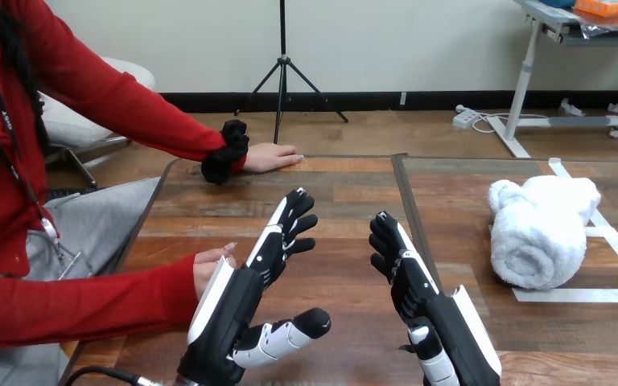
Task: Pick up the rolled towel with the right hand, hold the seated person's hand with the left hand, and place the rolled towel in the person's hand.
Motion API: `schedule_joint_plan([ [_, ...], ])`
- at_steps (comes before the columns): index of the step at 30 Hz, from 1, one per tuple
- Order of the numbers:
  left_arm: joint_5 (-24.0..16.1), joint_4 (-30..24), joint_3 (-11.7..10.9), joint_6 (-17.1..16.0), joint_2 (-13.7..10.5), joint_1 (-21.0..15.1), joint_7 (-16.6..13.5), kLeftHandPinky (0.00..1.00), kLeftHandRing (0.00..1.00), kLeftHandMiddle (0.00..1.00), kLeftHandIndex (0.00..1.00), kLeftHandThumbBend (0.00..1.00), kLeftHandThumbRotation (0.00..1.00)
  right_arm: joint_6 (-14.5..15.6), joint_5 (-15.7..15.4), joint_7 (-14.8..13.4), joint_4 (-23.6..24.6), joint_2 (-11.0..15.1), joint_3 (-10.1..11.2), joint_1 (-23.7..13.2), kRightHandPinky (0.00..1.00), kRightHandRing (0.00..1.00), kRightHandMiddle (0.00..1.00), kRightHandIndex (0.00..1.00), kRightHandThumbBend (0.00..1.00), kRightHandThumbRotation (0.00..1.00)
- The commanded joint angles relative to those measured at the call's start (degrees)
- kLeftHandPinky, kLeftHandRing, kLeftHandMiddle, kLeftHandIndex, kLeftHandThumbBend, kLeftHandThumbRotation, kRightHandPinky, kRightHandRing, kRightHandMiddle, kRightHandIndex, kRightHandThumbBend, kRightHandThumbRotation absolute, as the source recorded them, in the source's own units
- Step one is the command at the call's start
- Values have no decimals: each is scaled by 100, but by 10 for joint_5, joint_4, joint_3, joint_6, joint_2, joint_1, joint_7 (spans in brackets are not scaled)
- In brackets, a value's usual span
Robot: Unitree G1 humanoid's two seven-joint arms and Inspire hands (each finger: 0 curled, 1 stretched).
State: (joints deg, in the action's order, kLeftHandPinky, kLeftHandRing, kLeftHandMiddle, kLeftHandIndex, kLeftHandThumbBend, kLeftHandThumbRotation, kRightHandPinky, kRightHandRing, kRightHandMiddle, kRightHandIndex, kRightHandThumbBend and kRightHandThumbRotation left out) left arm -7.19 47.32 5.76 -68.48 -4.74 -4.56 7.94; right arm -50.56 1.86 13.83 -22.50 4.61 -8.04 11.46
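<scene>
Head view: left of rolled towel (537, 233), right hand (409, 280) loose-fingered, empty; farther left, left hand (262, 259) straight-fingered, empty, beside person's near hand (209, 265).

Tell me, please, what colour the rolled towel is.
White; the rolled towel shows best in the head view.

Bright, even light from overhead; a soft shadow sits under the towel (536, 241), and the counter (346, 201) shows a mild sheen.

You're looking at a brown wooden plank table (346, 193) with a thin dark seam (409, 209) running front to back through its middle. On its right half, white tape strips (595, 295) outline a rectangle.
</scene>
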Motion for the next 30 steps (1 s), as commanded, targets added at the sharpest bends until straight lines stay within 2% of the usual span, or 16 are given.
schedule_joint_plan([
  [1, 2, -19, -3, -8, -3, -19, -4, 84, 92, 96, 98, 100, 79, -8, 0, -6, 39, -3, 7, -23, 100, 100, 100, 100, 100, 100],
  [8, 13, -16, 0, -9, -1, -20, 3, 85, 92, 96, 98, 100, 78, -8, -2, -6, 41, -1, 7, -22, 100, 100, 100, 100, 100, 100],
  [30, 13, -14, 2, -5, 0, -21, 8, 85, 93, 97, 99, 100, 78, -8, -5, -10, 44, -1, 9, -21, 100, 100, 100, 100, 100, 100],
])
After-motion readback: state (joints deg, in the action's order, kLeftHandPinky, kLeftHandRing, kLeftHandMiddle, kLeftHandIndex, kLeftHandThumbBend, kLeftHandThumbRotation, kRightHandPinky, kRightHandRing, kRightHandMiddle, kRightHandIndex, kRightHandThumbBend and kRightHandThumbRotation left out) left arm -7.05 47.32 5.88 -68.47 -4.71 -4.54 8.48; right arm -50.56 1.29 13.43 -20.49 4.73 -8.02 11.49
